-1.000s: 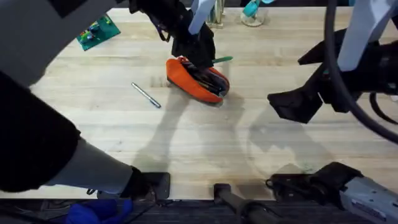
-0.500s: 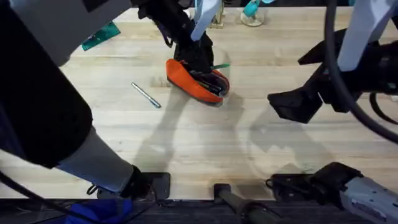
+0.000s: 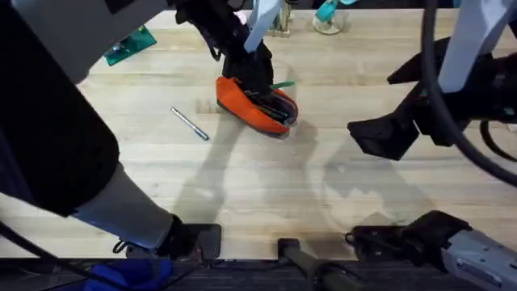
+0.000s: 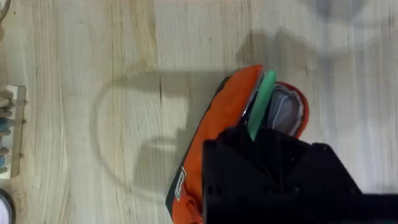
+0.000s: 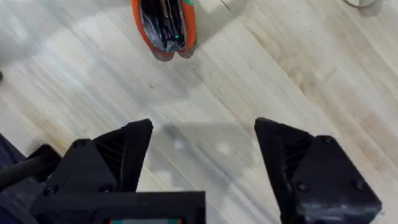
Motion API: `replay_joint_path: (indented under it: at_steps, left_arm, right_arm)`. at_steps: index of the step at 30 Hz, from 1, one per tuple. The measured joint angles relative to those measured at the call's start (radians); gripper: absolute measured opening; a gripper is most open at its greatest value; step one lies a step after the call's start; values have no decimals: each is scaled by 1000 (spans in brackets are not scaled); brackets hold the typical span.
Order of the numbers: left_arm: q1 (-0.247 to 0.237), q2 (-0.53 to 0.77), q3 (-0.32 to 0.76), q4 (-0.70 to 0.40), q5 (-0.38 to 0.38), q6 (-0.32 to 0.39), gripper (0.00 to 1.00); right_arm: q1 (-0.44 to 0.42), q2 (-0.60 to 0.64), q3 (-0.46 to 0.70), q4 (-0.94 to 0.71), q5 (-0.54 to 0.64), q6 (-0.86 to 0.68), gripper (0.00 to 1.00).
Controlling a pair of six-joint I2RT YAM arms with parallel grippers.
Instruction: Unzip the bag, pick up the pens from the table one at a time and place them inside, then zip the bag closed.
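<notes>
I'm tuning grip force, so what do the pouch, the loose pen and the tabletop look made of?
The bag: soft orange fabric, matte, sagging open. The silver pen lying beside it: likely metal or metallic-coated plastic, from its grey sheen. The table: pale wooden planks with visible grain, smooth finish.

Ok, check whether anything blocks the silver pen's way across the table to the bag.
Nothing visible does. The silver pen lies alone on the table, with bare wood between it and the open bag, where the left gripper holds the green pen.
</notes>
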Motion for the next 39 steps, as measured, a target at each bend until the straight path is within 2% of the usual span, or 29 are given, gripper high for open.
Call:
replay_joint_path:
  at_steps: [6, 7, 8, 10, 14, 15, 16, 39]
  left_arm:
    - [0, 0, 0, 0, 0, 0, 42]
    - [0, 0, 0, 0, 0, 0, 50]
    - [0, 0, 0, 0, 0, 3, 106]
    - [0, 0, 0, 0, 0, 5, 274]
    - [0, 0, 0, 0, 0, 7, 868]
    - [0, 0, 0, 0, 0, 4, 960]
    - [0, 0, 0, 0, 0, 4, 985]
    - [0, 0, 10, 4, 0, -4, 993]
  right_arm:
    - [0, 0, 0, 0, 0, 0, 997]
    - [0, 0, 0, 0, 0, 0, 998]
    - [0, 0, 0, 0, 0, 0, 997]
    - [0, 0, 0, 0, 0, 0, 997]
    - [0, 0, 0, 0, 0, 0, 996]
    - [0, 0, 0, 0, 0, 0, 996]
    - [0, 0, 0, 0, 0, 0, 996]
    - [0, 0, 0, 0, 0, 0, 998]
